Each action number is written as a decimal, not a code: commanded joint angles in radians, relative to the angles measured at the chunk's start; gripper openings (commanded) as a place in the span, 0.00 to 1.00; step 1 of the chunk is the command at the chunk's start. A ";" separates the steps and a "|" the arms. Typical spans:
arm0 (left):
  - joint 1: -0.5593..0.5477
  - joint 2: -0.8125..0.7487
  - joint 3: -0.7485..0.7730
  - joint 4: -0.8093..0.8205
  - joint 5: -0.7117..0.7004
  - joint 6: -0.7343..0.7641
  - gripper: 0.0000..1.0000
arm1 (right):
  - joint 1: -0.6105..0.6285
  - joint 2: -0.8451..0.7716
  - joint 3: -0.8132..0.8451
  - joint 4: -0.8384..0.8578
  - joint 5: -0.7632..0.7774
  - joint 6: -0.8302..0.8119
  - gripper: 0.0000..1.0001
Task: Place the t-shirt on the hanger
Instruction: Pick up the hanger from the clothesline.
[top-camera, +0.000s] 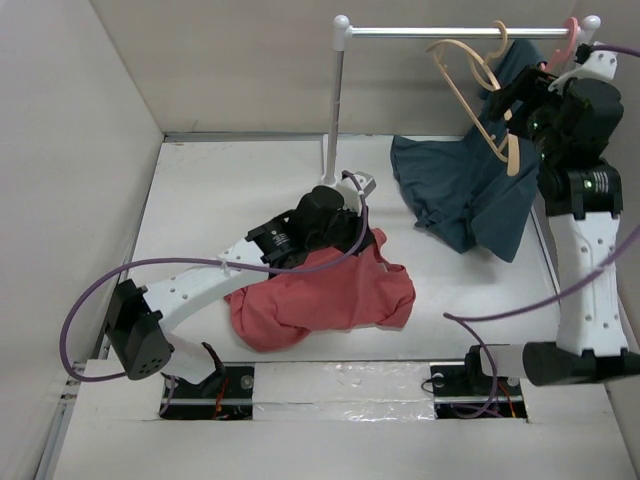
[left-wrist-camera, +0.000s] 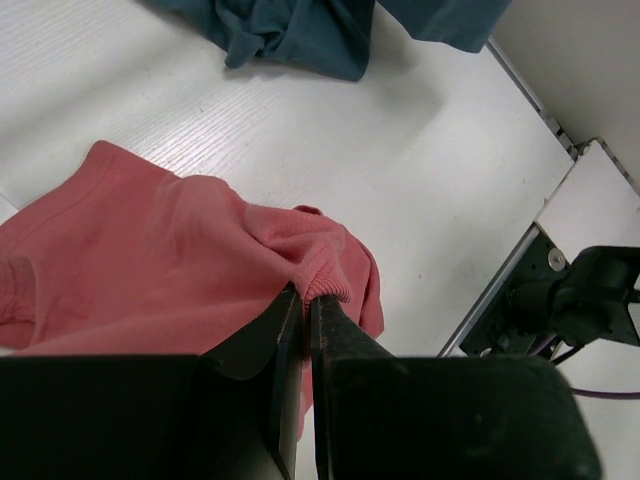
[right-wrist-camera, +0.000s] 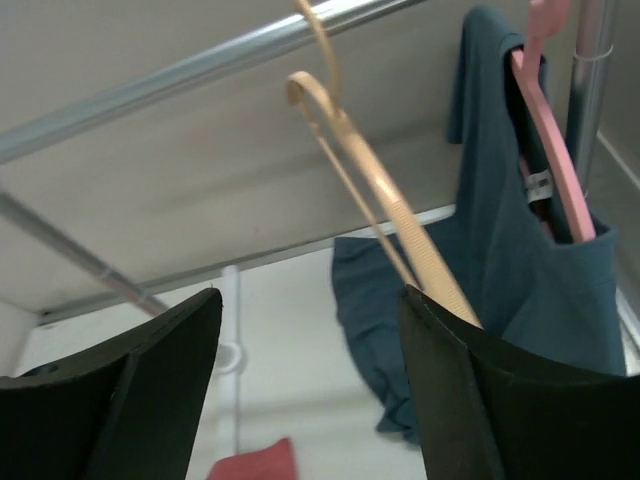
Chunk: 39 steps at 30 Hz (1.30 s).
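Risk | our left claw (left-wrist-camera: 308, 298) pinches the t-shirt (top-camera: 330, 295) by a thin edge, it may slip | our right claw (right-wrist-camera: 310, 300), spread by the hanger (right-wrist-camera: 400, 215) at upper right, may knock it off

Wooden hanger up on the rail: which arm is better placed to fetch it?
Right. The right pincer is open, raised beside the wooden hanger at the rail. The left pincer is shut on the red t-shirt.
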 joint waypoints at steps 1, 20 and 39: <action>0.001 -0.078 -0.033 0.081 0.037 0.015 0.00 | -0.082 0.097 0.055 0.056 -0.088 -0.050 0.80; 0.001 -0.064 -0.037 0.059 0.083 0.051 0.00 | -0.126 0.302 0.064 0.137 -0.094 -0.145 0.79; 0.055 -0.073 -0.036 0.059 0.132 0.031 0.00 | -0.065 0.428 0.234 0.102 -0.005 -0.208 0.05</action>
